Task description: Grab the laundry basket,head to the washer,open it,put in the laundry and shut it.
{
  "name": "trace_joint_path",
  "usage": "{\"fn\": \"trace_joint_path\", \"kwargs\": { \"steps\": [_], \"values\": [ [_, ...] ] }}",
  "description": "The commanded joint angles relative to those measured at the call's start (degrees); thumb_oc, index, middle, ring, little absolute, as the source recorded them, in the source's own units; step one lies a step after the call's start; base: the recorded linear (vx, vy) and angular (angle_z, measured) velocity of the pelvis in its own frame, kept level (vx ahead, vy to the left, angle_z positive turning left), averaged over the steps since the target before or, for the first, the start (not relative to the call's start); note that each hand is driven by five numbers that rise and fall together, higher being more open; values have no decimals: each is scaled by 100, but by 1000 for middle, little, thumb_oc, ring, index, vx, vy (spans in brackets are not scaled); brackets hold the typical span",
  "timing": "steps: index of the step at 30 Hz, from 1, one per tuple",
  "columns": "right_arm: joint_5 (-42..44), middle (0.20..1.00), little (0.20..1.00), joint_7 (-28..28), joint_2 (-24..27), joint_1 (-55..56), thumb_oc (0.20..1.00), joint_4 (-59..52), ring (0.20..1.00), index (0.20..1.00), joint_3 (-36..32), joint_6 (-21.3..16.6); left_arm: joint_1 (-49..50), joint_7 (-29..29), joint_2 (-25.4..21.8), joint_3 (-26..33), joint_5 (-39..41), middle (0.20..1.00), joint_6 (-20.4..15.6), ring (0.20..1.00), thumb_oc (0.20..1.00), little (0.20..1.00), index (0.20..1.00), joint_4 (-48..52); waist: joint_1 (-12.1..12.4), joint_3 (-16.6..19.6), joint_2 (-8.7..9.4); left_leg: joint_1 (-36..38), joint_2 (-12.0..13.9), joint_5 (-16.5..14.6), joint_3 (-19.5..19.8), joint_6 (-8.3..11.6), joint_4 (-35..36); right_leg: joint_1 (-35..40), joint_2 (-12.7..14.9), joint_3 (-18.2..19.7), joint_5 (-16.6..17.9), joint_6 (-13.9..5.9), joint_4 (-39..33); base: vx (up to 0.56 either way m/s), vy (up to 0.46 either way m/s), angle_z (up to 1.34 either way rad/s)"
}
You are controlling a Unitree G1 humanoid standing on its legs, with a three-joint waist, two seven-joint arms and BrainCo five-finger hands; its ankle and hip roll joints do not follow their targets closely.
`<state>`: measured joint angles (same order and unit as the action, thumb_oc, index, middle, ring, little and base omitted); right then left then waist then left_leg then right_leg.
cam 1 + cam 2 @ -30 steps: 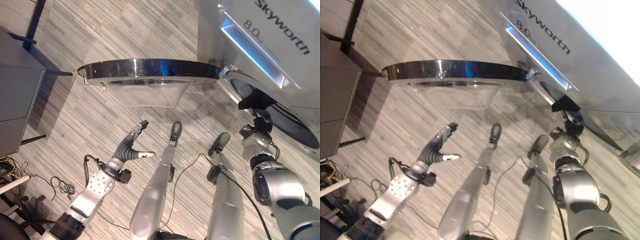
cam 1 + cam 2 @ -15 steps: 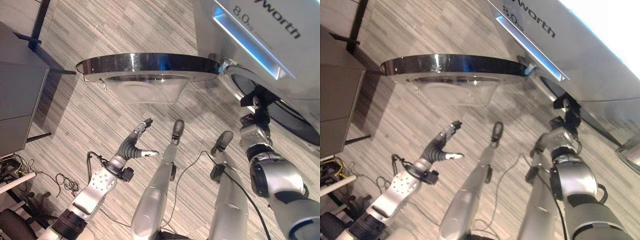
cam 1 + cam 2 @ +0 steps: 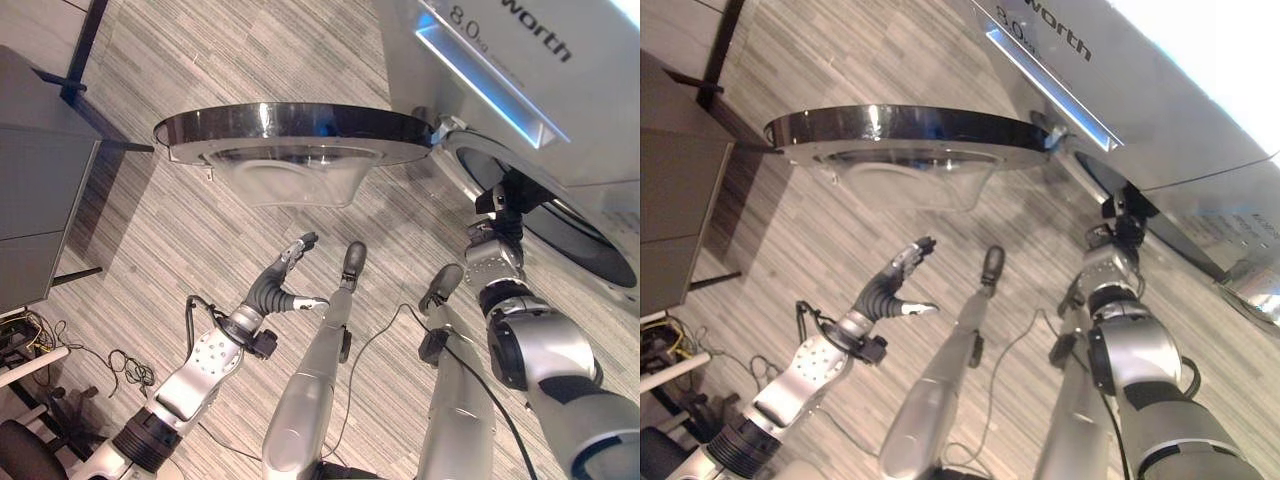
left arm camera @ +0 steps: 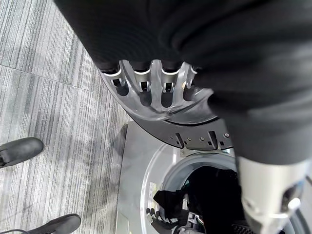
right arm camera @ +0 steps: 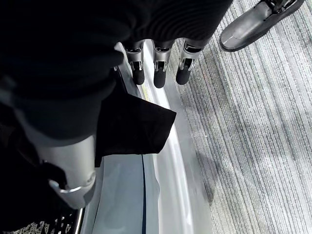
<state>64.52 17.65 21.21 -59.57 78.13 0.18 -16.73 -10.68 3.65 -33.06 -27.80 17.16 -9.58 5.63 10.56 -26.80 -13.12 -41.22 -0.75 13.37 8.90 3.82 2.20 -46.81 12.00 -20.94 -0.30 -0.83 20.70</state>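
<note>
The left arm rises from the lower left of the left eye view, forearm angled up and right, and its left hand [image 3: 283, 288] hangs in the lower middle of the frame with fingers loosely spread and thumb pointing right, holding nothing. It sits below the washer door [image 3: 295, 135], which swings out wide across the upper middle of the frame, dark rim on top and clear bowl beneath.

The right arm climbs the right side of the frame, and the right hand [image 3: 497, 232] reaches up to the lower edge of the washer opening [image 3: 560, 225], at the middle right. In the eye views its fingers are too small to read. The washer [image 3: 560, 90] fills the upper right corner.

The right wrist view gives what the eye views cannot: the right hand's fingers [image 5: 159, 73] hang straight and relaxed, gripping nothing, near the top of the frame, with a piece of dark laundry [image 5: 131, 124] draped over the pale rim of the opening at centre left.

The left wrist view looks past the left hand's straight fingers [image 4: 141, 80] at the door's underside and, in the lower middle, into the drum, where more dark cloth [image 4: 195, 195] lies.

A grey cabinet [image 3: 40, 210] stands at the left edge of the left eye view.
</note>
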Motion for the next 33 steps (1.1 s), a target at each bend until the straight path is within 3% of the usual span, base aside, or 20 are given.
{"fn": "trace_joint_path", "kwargs": {
  "steps": [1,7,8,9,12,14,21,26,33],
  "values": [
    [10,1000,1000,-131,63,-613,1000,-239,1000,1000,276,-85,-6,70,12,-218,-68,1000,-110,1000,1000,1000,1000,213,153,68,51,7,146,-868,-401,1,-444,462,119,73,91,-396,-1150,0,0,0],
    [82,1000,1000,-35,148,-985,1000,-425,1000,1000,444,-196,-53,69,-22,-297,-75,1000,-61,1000,1000,1000,1000,242,151,79,143,42,155,-888,-422,-14,-469,522,108,76,114,-405,-1163,0,0,0],
    [86,928,928,-17,138,-1048,928,-459,928,928,487,-206,-65,79,-37,-316,-84,1000,-52,1000,1000,1000,1000,247,146,77,165,57,159,-897,-427,-19,-477,542,106,75,118,-403,-1163,0,0,0],
    [63,909,909,-6,138,-1107,909,-485,909,909,537,-201,-73,79,-49,-334,-87,1000,-36,1000,1000,1000,1000,249,146,79,188,76,159,-908,-431,-24,-486,566,104,77,118,-400,-1165,0,0,0],
    [-20,583,583,1,186,-1335,583,-494,583,583,726,-121,-92,35,-114,-363,-40,1000,-40,1000,1000,1000,1000,282,150,83,259,112,173,-961,-449,-35,-561,657,113,56,132,-401,-1177,0,0,0],
    [-57,200,200,-31,383,-1538,200,-504,200,200,868,-46,-84,-9,-171,-352,39,1000,-56,1000,1000,1000,1000,307,158,128,340,164,177,-998,-446,-31,-596,767,114,18,154,-418,-1221,0,0,0],
    [-2,200,200,-52,1056,-1714,200,-607,200,200,883,-81,33,-16,-306,-186,108,1000,-67,1000,1000,1000,1000,336,155,182,456,292,200,-1021,-412,-8,-570,966,103,-23,134,-422,-1282,17,-12,2],
    [153,200,200,-90,2046,-1890,200,-706,200,200,874,-138,199,-55,-399,49,56,1000,-53,1000,1000,1000,1000,330,44,217,523,389,232,-1021,-435,2,-470,1009,74,-13,95,-431,-1292,21,-10,0],
    [758,200,200,276,3091,-2220,200,-1613,200,200,252,-1123,426,-118,-433,202,129,1000,9,1000,1000,1000,1000,318,-117,349,480,451,238,-966,-433,33,-292,979,41,50,38,-471,-1299,31,-5,0]
  ]
}}
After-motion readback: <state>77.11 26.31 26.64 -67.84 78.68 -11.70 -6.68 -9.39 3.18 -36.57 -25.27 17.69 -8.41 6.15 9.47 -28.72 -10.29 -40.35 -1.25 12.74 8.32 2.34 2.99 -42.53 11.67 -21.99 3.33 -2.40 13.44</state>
